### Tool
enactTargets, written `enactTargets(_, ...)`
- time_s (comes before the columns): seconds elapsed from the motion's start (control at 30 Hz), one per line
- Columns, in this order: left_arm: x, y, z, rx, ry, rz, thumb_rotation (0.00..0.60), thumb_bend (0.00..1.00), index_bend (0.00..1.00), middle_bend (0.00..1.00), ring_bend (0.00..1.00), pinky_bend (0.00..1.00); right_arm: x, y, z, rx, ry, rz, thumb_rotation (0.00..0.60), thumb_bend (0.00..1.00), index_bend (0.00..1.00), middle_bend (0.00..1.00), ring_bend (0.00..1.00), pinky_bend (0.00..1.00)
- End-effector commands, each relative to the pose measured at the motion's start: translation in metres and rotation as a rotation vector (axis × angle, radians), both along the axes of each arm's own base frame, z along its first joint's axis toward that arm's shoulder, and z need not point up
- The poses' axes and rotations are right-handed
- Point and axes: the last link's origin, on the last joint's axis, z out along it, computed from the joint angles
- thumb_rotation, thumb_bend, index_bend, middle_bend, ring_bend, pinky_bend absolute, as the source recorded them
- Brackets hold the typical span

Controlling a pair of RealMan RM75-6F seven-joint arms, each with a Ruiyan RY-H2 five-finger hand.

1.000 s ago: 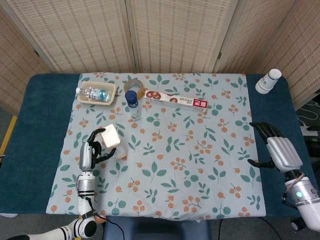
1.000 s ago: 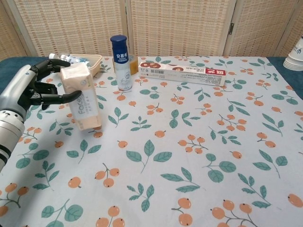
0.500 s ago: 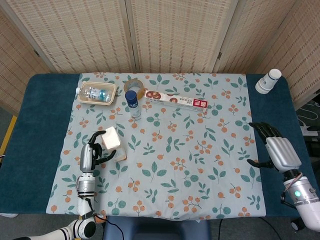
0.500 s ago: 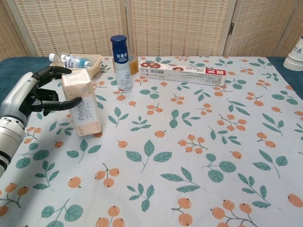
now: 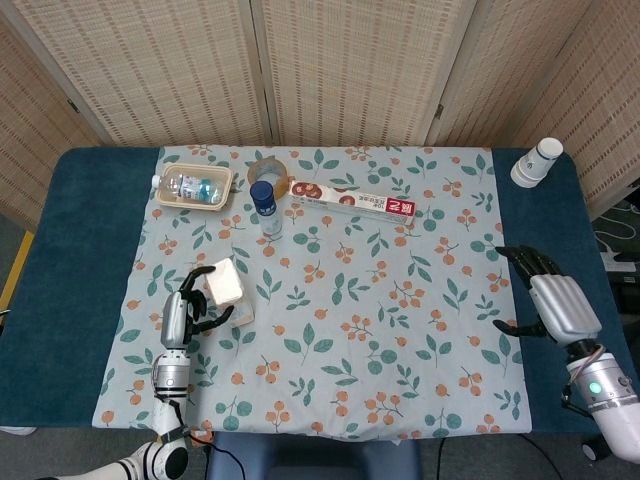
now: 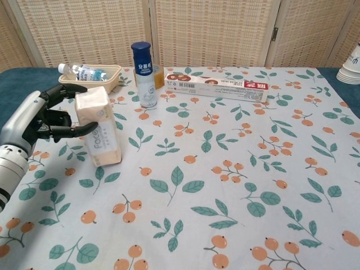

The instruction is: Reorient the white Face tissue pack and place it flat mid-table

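The left hand [image 6: 42, 118] has opened around the tissue pack [image 6: 99, 126], upright at the table's [image 5: 90, 170] eight o'clock, so laying it flat mid-table remains, while the right hand [image 5: 545, 300] idles, fingers spread.

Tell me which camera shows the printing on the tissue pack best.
The chest view: the tissue pack stands upright there, its printed side facing the camera, between the left hand's open fingers. The head view shows only its blank top.

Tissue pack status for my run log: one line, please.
left hand: open around upright tissue pack | right hand: open, idle | pack not yet flat
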Motion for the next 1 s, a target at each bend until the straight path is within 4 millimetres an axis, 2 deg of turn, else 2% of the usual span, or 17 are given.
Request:
enactTargets(0.03,-0.001,-0.001,0.000,-0.003,-0.002,-0.006,0.600,0.22,0.28,0.40,0.73,0.80,0.000,0.000,0.000,0.002,0.002,0.000,0.600,0.11,0.11,0.08,0.00,0.11)
enactTargets(0.27,-0.004,-0.005,0.000,-0.016,-0.004,-0.029,0.600,0.21,0.09,0.33,0.70,0.78,0.000,0.000,0.000,0.006,0.003,0.000,0.600,0.11,0.11,0.08,0.01,0.11)
enactTargets(0.4,-0.007,-0.008,0.000,-0.028,-0.004,-0.037,0.600,0.20,0.00,0.24,0.67,0.75,0.000,0.000,0.000,0.004,0.002,-0.001,0.600,0.11,0.11,0.08,0.01,0.11)
enactTargets(0.7,-0.011,-0.011,0.004,-0.040,-0.002,-0.073,0.600,0.16,0.00,0.07,0.61,0.70,0.000,0.001,0.001,0.001,-0.001,0.003,0.600,0.11,0.11,0.08,0.02,0.11)
enactTargets(1.0,-0.014,-0.011,0.021,-0.022,0.007,-0.084,0.600,0.15,0.00,0.05,0.60,0.69,0.000,0.001,0.004,-0.005,-0.011,0.004,0.600,0.11,0.11,0.08,0.02,0.11)
